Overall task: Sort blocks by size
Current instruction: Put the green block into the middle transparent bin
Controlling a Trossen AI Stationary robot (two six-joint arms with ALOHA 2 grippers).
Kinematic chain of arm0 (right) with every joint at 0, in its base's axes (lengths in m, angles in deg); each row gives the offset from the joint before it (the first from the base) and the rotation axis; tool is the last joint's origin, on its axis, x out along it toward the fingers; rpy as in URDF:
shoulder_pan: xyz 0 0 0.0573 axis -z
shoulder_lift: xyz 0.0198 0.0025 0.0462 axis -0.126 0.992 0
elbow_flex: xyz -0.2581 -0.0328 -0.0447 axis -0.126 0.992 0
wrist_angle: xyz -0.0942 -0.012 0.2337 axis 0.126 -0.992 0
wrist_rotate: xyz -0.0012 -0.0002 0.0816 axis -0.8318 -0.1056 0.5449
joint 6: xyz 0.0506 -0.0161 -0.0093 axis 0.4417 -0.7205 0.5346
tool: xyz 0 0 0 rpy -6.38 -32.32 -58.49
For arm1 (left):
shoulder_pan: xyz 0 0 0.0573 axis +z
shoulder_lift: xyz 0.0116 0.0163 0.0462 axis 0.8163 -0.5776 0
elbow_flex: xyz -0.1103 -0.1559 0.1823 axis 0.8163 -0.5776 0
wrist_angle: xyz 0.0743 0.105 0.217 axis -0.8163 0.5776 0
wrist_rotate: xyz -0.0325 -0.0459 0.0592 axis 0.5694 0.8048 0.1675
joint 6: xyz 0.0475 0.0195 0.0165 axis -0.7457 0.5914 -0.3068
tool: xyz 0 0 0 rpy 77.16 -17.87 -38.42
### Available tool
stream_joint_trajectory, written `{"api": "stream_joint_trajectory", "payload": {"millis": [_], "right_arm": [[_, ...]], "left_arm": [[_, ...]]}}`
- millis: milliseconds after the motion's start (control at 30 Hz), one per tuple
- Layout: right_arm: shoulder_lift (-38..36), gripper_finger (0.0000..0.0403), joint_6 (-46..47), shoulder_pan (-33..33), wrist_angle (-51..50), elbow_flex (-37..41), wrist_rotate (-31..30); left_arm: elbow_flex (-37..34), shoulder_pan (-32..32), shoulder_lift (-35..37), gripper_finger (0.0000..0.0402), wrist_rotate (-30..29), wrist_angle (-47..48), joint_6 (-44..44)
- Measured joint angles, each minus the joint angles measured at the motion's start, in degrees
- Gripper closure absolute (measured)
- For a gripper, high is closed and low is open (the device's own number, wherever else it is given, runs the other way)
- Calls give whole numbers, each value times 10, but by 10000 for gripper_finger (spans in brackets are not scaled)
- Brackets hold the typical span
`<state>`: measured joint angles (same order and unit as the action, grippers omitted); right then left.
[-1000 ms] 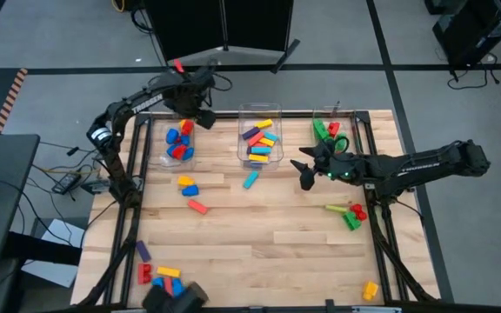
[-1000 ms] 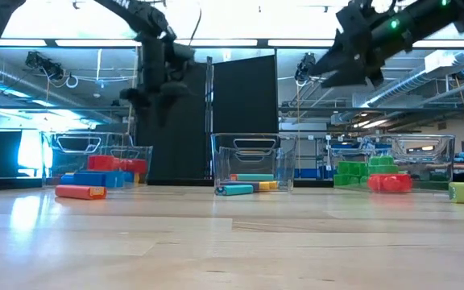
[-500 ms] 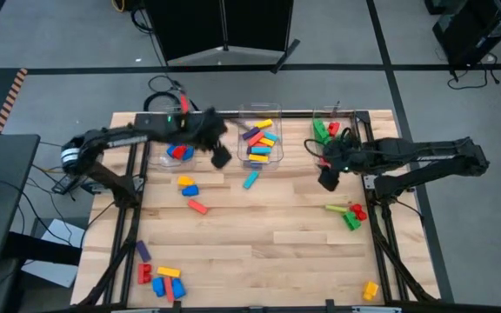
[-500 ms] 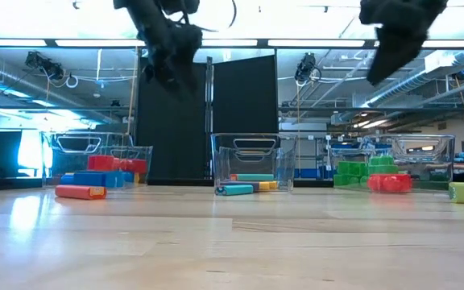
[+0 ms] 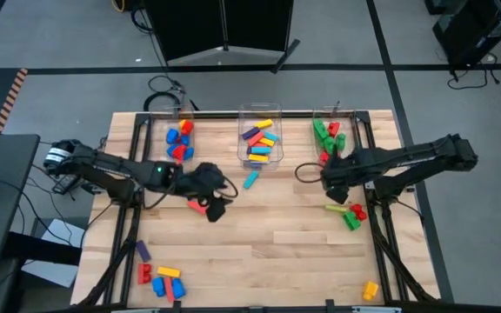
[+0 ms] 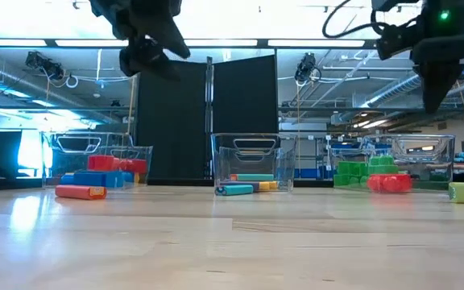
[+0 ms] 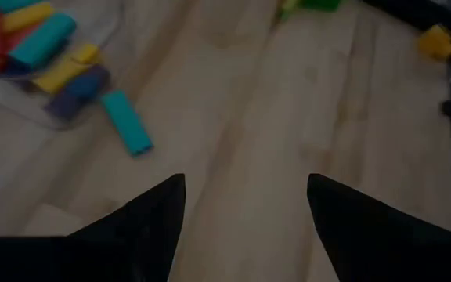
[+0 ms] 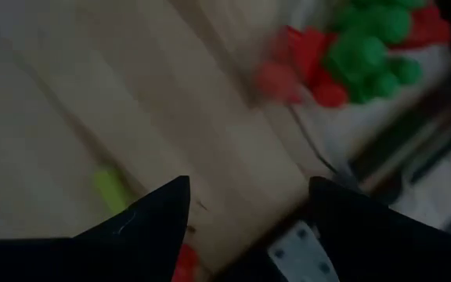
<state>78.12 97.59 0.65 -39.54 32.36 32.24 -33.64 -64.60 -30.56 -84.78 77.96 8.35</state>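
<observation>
fingers [image 7: 167, 215] of both arms spread, empty; cyan block [image 7: 128, 121] beyond left fingers, apart.

- Even, bright overhead light fills the high view; the wooden table [image 5: 259, 235] shows only faint, soft shadows.
- The low view faces glowing ceiling strips, which leave a pale sheen on the boards.
- Both wrist views are dim and blurred; the green blocks [image 8: 366, 55] smear into soft blobs.

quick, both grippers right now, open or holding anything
Left gripper: open, holding nothing, above the wooden table near the red brick.
Right gripper: open, holding nothing, near the long lime-green brick.
</observation>
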Motion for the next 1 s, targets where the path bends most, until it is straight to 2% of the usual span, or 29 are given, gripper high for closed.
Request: {"api": "stream_joint_trajectory", "payload": {"millis": [167,367,600,767,1000], "right_arm": [[18,130,-43,-30,72,24,9],[17,142,-77,-49,177,120,104],[17,153,-74,-58,238,203,130],[18,153,-80,-59,302,240,183],[19,162,-71,-59,337,268,184]], "left_arm": [[-5,-24,-1,126,-12,-8,36],[-5,-45,-1,126,-30,-37,4],[-5,-45,-1,126,-32,-36,3],[-5,-45,-1,126,-32,-34,3],[-5,-45,-1,126,-32,-35,4]]}}
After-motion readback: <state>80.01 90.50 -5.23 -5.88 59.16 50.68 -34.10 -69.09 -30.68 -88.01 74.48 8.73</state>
